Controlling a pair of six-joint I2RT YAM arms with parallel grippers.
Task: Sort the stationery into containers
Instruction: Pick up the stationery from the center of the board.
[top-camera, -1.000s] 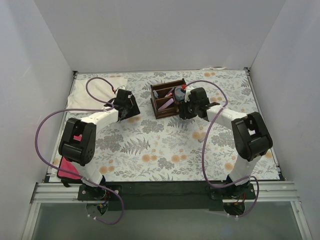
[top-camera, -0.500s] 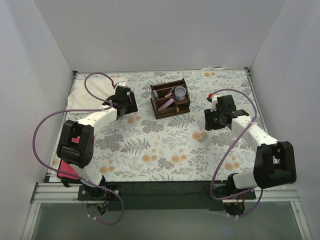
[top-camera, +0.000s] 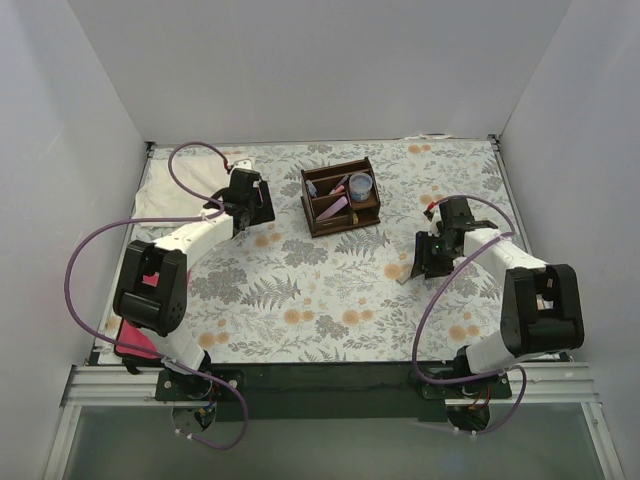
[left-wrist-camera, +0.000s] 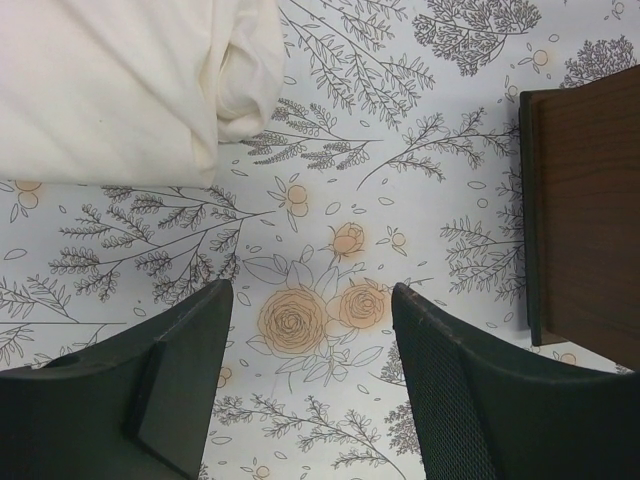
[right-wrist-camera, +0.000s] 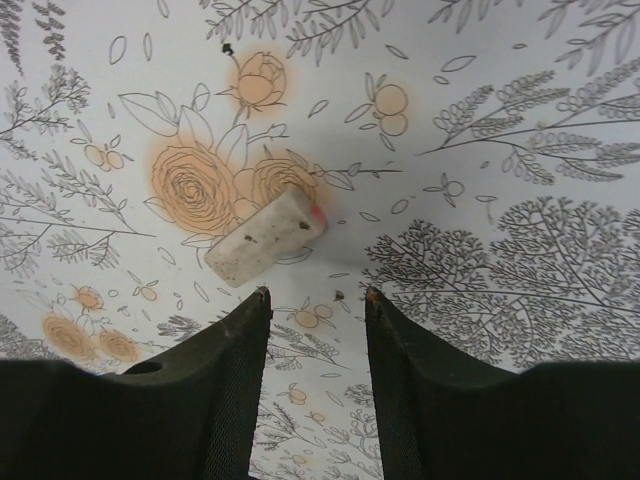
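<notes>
Now: right gripper hanging over the tan block

I am watching the right gripper's fingers standing parted and gripping nothing. The tan block is lying on the floral table cover just beyond the fingertips, untouched and well apart from the wooden organiser. The left gripper is hovering wide open and empty too, between the white cloth and the organiser, where the bluish cup and pink bar are sitting in separate compartments.

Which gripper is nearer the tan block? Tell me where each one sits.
Right. The right gripper hangs open just beside the block, not touching it. The left gripper is far off, between the cloth and the organiser.
</notes>
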